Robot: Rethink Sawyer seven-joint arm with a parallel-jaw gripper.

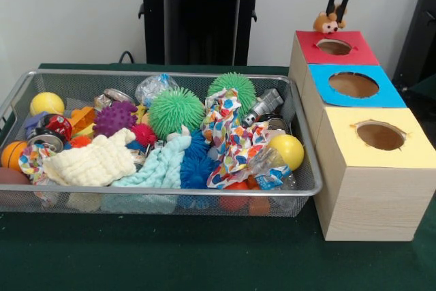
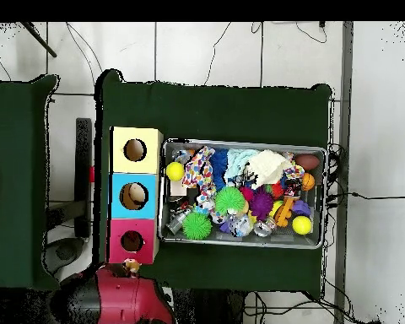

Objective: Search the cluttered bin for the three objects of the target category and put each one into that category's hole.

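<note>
We see the gripper (image 1: 334,17) hanging above the far edge of the red-topped box (image 1: 354,54), its fingers (image 1: 330,3) pinching a small orange-and-white plush animal (image 1: 328,24). The toy hangs just beyond the red hole (image 1: 334,47), not yet inside it. In the overhead view the plush animal (image 2: 132,267) sits at the box's edge nearest the arm. Beside the red box stand the blue-topped box (image 1: 390,95) and the yellow-topped box (image 1: 415,146), all three in one row next to the wire bin (image 1: 157,193) on the green tabletop (image 1: 204,257). The bin holds spiky green balls (image 1: 176,112), a yellow ball (image 1: 289,150), patterned cloth (image 1: 225,134) and other clutter.
</note>
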